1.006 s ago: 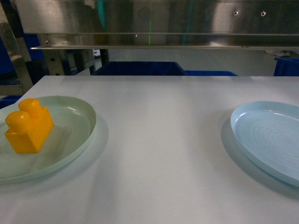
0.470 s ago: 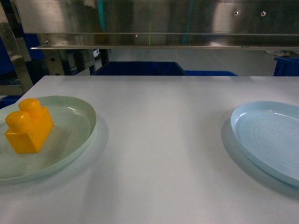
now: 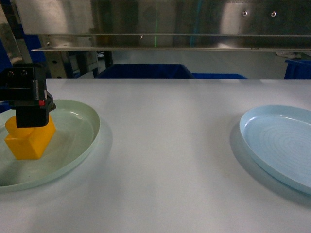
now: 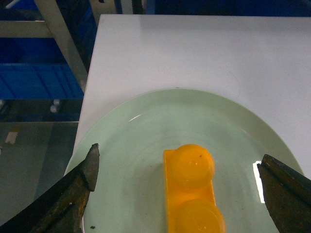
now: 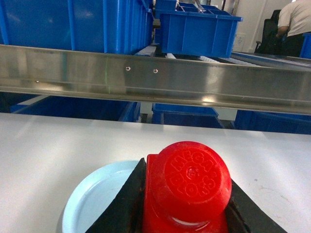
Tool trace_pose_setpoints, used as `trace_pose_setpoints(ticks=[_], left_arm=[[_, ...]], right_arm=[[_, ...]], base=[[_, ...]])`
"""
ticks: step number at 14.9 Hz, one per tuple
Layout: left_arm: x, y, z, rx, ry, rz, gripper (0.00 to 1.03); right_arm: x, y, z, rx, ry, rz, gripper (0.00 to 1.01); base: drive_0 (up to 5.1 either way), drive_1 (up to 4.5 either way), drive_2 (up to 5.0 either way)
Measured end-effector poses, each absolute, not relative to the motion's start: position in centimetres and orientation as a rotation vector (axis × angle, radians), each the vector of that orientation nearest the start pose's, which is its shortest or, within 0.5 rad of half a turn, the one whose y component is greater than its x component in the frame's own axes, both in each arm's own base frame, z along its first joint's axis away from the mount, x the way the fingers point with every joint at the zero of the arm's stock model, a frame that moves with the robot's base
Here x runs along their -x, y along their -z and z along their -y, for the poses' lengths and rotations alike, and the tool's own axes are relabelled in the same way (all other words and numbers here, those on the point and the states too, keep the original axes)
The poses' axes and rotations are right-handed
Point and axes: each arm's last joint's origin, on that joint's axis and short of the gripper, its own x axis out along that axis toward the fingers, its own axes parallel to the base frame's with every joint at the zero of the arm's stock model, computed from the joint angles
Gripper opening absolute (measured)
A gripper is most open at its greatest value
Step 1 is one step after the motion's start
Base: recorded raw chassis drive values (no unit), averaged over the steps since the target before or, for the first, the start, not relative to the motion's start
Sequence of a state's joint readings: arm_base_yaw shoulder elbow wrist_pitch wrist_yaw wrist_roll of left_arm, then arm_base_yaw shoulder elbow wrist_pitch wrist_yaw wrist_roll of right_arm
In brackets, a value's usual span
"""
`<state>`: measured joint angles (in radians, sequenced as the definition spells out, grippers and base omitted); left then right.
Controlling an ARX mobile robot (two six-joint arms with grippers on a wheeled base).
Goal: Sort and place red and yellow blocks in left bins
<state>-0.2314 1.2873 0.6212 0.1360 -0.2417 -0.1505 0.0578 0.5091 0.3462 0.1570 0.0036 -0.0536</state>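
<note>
Your left gripper (image 4: 177, 194) hangs spread above the yellow block (image 4: 192, 189), ready to grasp; your right gripper (image 5: 187, 204) pinches the red block (image 5: 187, 191).

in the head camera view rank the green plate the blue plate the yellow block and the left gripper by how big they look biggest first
1. Green plate and blue plate: they look about alike, and both are cut off by the frame edge, so I won't rank them.
2. Yellow block and left gripper: similar apparent size; the gripper partly covers the block, so unsure.

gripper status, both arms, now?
Left gripper: open, fingers either side of the yellow block on the green plate.
Right gripper: closed on a red block.
</note>
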Motion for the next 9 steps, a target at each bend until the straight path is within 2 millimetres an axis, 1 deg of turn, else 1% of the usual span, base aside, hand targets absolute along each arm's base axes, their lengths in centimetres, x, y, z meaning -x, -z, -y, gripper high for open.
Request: trace_pose_setpoints(ticks=[2,6,9], left_arm=[[-25.7,-20.1,5.1,0.030,-0.067,-0.511,0.98],[-26.8,-17.7,4.9,0.026,-0.084,-0.589,0.98],[-27.1,-17.2,5.1,0.033,-0.083,-0.597,0.98]], right_arm=[[-13.7,-25.1,-0.8,0.054,-0.055,-0.004,0.28],[-13.7,-25.1,-0.8,0.054,-0.055,-0.004,0.28],[-13.7,-25.1,-0.8,0.054,-0.055,-0.004,0.27]], base=[[0.0,0.00,0.0],[0.0,0.00,0.0],[0.0,0.00,0.0]])
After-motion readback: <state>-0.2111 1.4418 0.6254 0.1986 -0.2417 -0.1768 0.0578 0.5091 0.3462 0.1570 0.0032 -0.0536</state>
